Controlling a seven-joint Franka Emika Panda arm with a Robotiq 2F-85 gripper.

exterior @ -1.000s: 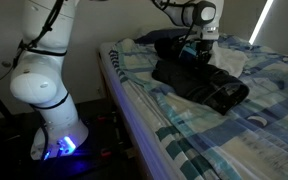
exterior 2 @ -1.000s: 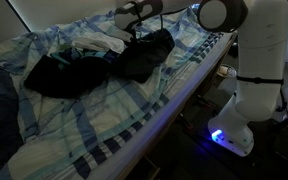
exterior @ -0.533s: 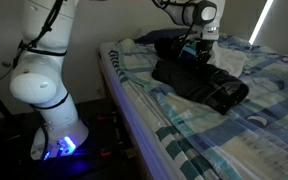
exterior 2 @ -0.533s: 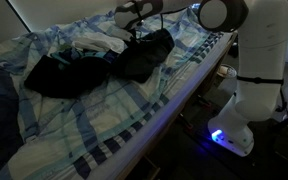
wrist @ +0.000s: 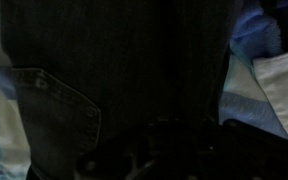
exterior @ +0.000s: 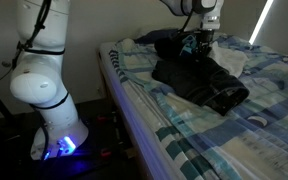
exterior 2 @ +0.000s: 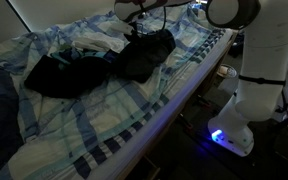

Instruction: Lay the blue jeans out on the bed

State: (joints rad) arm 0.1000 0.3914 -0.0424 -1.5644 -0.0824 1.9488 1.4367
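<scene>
Across the plaid bed (exterior: 174, 130), the blue jeans (exterior: 199, 82) are lying bunched in a dark heap, just beside a white cloth (exterior: 231, 60). The end effector (exterior: 196, 44) is sitting on top of the heap, fingers pressed together, seemingly pinching a fold of denim. So small a bite on thick fabric could be slipping on the lift, or a folded leg could be dragging the white cloth along. The arm is arching from its base (exterior: 46, 85) over the mattress edge, wrist pointing down.
</scene>
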